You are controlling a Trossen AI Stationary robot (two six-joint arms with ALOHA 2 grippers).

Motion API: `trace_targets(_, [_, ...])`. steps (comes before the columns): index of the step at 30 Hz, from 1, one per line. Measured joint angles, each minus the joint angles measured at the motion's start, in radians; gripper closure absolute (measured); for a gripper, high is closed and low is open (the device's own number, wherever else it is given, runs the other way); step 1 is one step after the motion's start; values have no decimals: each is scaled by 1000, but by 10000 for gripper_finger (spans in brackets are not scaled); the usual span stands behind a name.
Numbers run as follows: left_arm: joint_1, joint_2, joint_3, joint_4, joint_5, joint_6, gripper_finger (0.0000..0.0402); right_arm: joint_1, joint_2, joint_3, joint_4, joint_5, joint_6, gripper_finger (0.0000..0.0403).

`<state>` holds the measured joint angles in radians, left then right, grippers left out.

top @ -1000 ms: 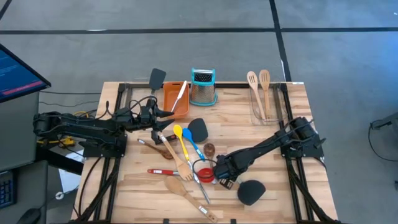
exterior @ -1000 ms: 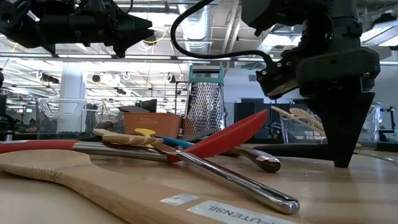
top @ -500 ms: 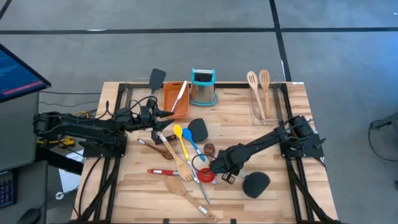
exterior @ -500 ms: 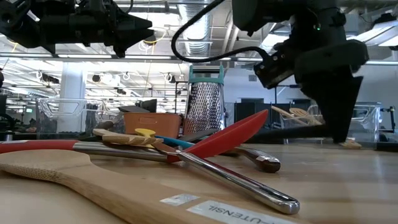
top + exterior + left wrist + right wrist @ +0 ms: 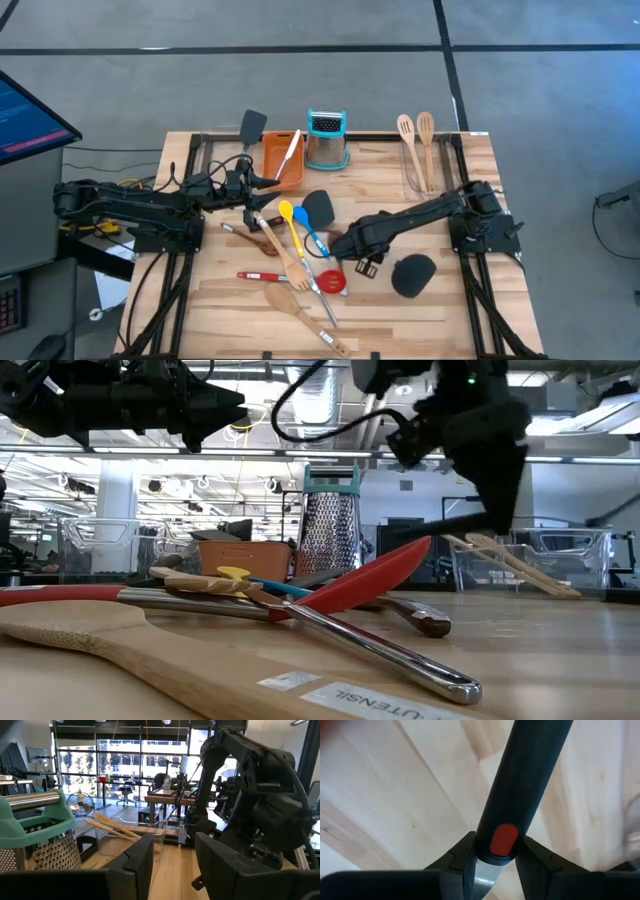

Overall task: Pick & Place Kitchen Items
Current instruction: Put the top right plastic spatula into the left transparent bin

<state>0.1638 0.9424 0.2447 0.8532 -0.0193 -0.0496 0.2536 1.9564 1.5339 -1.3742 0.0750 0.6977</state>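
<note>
Even overhead light falls on the pale tabletop (image 5: 430, 310) in the high view, bright without glare, and the arms and utensils cast only soft, short shadows. In the low view the room's ceiling lamps and far windows (image 5: 110, 500) backlight the scene, so both arms read as near-black silhouettes, the near wooden spoon (image 5: 120, 645) is soft, and the steel handle (image 5: 380, 655) carries a bright highlight. The right wrist view is very close and blurred toward its edges around the dark handle (image 5: 525, 785), while the left wrist view shows sunlit windows (image 5: 125, 765) washed out.
</note>
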Motion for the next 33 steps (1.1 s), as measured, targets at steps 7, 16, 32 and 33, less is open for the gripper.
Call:
trace_targets(7, [0, 0, 0, -1, 0, -14, 270, -33, -2, 119, -69, 75, -74, 298])
trace_targets(16, [0, 0, 0, -2, -8, -95, 270, -59, -2, 302, -174, 357, -119, 298])
trace_targets(32, [-1, 234, 24, 277, -174, -377, 270, -94, -3, 404, -67, 769, -255, 298])
trace_targets(33, [-1, 269, 41, 314, -172, -377, 270, -95, -3, 404, -56, 772, -256, 298])
